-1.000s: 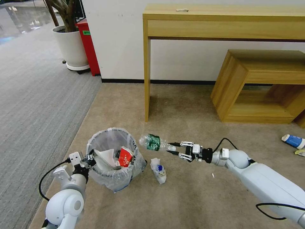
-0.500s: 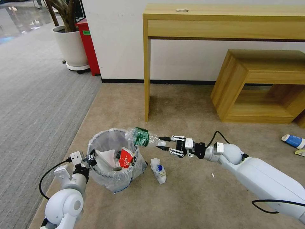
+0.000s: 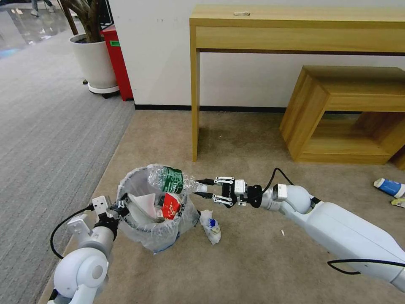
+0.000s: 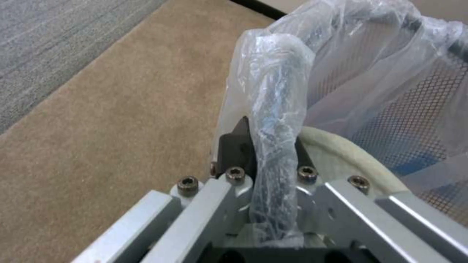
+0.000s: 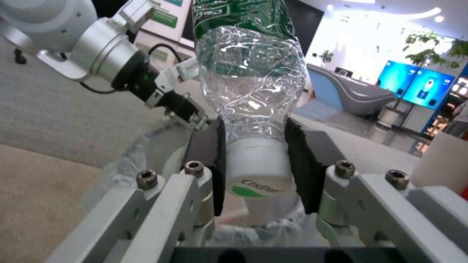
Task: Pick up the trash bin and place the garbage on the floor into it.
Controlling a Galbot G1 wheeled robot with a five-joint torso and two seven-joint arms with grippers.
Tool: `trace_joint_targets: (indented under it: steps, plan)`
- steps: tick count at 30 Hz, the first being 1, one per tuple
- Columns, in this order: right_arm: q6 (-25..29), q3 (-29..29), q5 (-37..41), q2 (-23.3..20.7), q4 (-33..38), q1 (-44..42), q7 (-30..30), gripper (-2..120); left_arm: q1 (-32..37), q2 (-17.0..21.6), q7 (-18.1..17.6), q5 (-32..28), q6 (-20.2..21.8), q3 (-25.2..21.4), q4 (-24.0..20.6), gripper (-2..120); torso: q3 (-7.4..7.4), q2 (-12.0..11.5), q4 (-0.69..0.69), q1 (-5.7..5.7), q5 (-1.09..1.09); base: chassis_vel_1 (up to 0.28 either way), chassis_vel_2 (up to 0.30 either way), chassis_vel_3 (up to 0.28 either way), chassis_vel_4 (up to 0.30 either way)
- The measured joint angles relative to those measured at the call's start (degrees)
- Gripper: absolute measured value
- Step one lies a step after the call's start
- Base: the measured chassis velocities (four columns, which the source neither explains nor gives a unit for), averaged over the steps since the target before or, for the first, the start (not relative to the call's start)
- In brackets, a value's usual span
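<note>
The trash bin [image 3: 148,236], a small black mesh bin with a clear bag liner, sits tilted at the lower left of the head view. My left gripper [image 3: 119,207] is shut on its left rim; the left wrist view shows the bag-wrapped rim [image 4: 275,109] clamped in the left gripper [image 4: 265,146]. Inside lie a red-white packet [image 3: 170,207] and a white slipper [image 3: 141,204]. My right gripper [image 3: 201,188] is shut on the capped neck of the clear bottle [image 3: 171,179] with a green label, held sideways over the bin's opening. The right wrist view shows the bottle [image 5: 248,91] between the right gripper's [image 5: 253,146] pads.
A crumpled white-and-blue piece [image 3: 211,226] lies on the carpet just right of the bin. A blue-white cup [image 3: 390,187] lies far right. A tall wooden table [image 3: 195,105], a low wooden bench [image 3: 337,114], a white plant pot [image 3: 95,63] and a red box [image 3: 118,63] stand along the wall.
My right arm has carried the bottle leftward, from beside the bin to above its opening. The bin has shifted slightly in my left gripper's hold.
</note>
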Motion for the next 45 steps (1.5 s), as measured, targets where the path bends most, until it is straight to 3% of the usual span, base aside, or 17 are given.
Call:
trace_joint_targets:
  steps: [10, 25, 45]
  plan:
    - [-1.10, -3.72, 0.71, 1.05, 1.81, 2.95, 1.54, 26, 0.03, 0.44, -0.16, -0.54, 0.21, 0.08, -1.34, 2, 0.00, 0.00, 0.00, 0.00, 0.00, 0.000, 0.000, 0.000, 0.000]
    - [-1.23, -12.78, 0.39, 6.64, -0.45, 10.27, 4.17, 26, 1.20, 0.40, -0.09, -0.45, 0.22, -0.25, -3.40, 2, 0.00, 0.00, 0.00, 0.00, 0.00, 0.000, 0.000, 0.000, 0.000]
    - [1.31, -14.96, -0.43, 11.54, -9.22, 11.90, 3.57, 26, 2.99, 0.50, 0.36, 0.13, 0.06, -0.04, -5.88, 2, 0.00, 0.00, 0.00, 0.00, 0.00, 0.000, 0.000, 0.000, 0.000]
